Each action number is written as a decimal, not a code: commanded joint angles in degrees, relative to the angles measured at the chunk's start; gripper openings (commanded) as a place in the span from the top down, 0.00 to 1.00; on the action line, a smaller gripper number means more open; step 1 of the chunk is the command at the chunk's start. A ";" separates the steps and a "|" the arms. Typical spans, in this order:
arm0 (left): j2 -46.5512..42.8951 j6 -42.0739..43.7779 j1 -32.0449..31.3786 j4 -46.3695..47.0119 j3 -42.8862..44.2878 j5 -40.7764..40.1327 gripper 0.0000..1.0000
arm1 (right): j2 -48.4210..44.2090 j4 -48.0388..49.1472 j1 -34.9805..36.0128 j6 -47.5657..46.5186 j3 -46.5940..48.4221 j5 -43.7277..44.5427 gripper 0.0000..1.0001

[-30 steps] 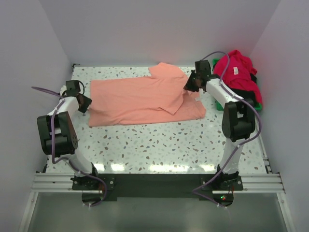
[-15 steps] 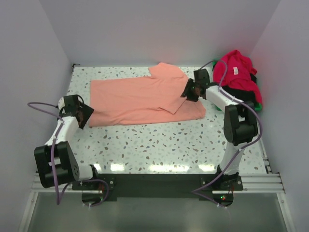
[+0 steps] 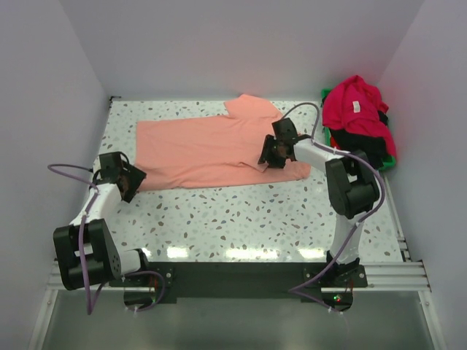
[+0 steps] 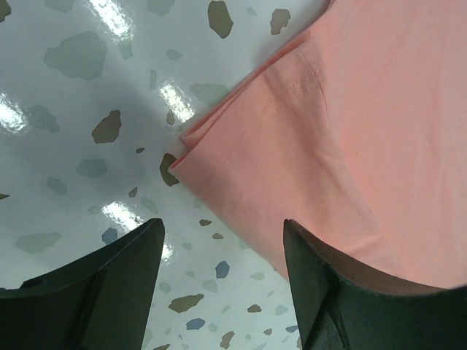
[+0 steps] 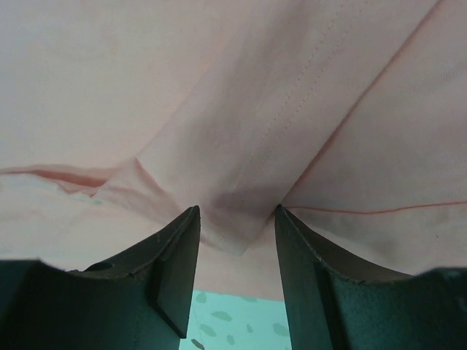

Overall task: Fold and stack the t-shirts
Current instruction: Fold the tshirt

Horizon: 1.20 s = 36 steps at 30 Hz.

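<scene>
The salmon-pink t-shirt point(image 3: 211, 149) lies spread on the speckled table, with one sleeve folded over its right part. My left gripper point(image 3: 131, 182) is open and low at the shirt's near left corner point(image 4: 219, 175); the cloth edge runs between its fingertips point(image 4: 146, 248). My right gripper point(image 3: 266, 154) is open over the folded sleeve's tip point(image 5: 233, 237), which lies between its fingers without being pinched. The crimson red t-shirt point(image 3: 354, 106) with a white label lies on top of the black one point(image 3: 365, 142) in a pile at the far right.
The green plastic bin point(image 3: 390, 157) holds the red and black pile against the right wall. White walls close the table on the left, back and right. Purple cables loop from both arms.
My left gripper has swung toward the near edge to the shirt's near left corner. My right gripper has moved left from the bin side onto the folded sleeve.
</scene>
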 commanded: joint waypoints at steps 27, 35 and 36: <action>0.09 2.20 0.10 3.47 1.18 2.41 0.30 | 9.22 -0.78 0.39 1.83 17.67 -0.05 1.00; 0.44 2.64 0.10 3.73 1.71 2.85 0.31 | 17.31 -3.34 0.47 0.69 30.42 -1.98 1.00; 0.53 2.73 0.11 3.73 1.71 2.85 0.31 | 18.28 -3.60 0.56 0.25 31.58 -2.77 1.00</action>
